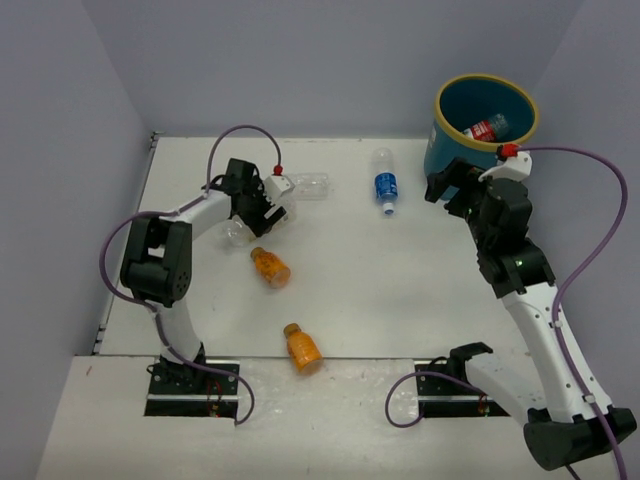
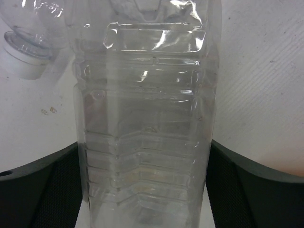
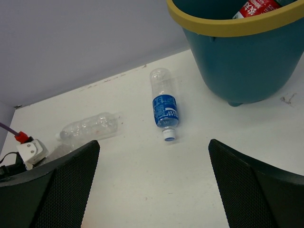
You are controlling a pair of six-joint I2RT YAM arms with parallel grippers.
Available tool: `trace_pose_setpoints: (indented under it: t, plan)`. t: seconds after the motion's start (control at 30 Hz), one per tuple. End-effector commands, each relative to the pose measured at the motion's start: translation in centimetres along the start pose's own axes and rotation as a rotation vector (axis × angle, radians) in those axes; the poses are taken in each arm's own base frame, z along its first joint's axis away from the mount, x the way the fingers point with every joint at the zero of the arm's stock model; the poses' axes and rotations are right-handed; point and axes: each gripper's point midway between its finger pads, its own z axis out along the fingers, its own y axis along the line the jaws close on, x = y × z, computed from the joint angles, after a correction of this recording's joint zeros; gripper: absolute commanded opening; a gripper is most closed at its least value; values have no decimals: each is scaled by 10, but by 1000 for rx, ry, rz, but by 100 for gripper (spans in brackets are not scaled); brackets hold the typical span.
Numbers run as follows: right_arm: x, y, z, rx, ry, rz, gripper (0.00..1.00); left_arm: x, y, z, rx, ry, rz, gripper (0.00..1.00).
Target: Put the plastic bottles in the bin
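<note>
Top view, bin: the bin [image 1: 470, 100] stands in the far right corner of the worktop [image 1: 400, 290]. The red-labelled bottle [image 1: 487, 129] already lies inside it.
Top view, loose bottles: the blue-labelled bottle [image 1: 385, 186] lies by the far edge, just right of the middle. The far clear bottle [image 1: 312, 186] lies left of it. Two orange bottles sit left of centre, one [image 1: 270, 266] mid-depth and the other [image 1: 302, 349] close to the near edge.
Top view, left arm: the left gripper [image 1: 258, 213] reaches down over the near clear bottle [image 1: 237, 232], toward the far left. This is probably the pick in hand.
Top view, right arm: the right gripper [image 1: 445, 186] hovers beside the bin's rim with its jaws spread wide, holding nothing.
Left wrist, grip: the near clear bottle [image 2: 145, 133] fills the gap lengthwise, and the pads [image 2: 47, 190] stand against both its sides. I cannot tell whether they press or only touch, as the wall shows no denting.
Left wrist, neighbour: the far clear bottle [image 2: 28, 47] shows its neck just beside, so a lift should go straight up to avoid nudging it.
Right wrist, aim: its fingers [image 3: 52, 185] are wide apart and frame the blue-labelled bottle [image 3: 165, 107], which lies apart from the bin [image 3: 237, 66]. That makes it a likely next target.
Right wrist, handling: the empty bottles are light and round, so they may roll if clipped.
</note>
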Motion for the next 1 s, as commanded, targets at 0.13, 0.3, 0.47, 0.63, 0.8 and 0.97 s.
trace_pose_setpoints:
  t: [0.13, 0.3, 0.47, 0.63, 0.8, 0.97]
  plan:
    - [-1, 2, -1, -9, -6, -5, 99, -30, 11, -33, -5, -104, 44, 65]
    - [8, 17, -4, -108, 43, -35, 99, -74, 17, -88, -66, -265, 92, 53]
    - [26, 62, -21, -399, 124, -67, 99, -116, 23, -148, -158, -452, 88, 49]
    - [49, 127, -72, -926, 187, -87, 99, -175, -21, -224, -20, -832, 66, 46]
    - [71, 159, -105, -1225, 234, -180, 99, -205, -112, -270, 412, -1102, 29, 43]
    - [101, 174, -109, -1359, 265, -270, 99, -196, -224, -259, 746, -1060, 66, 38]
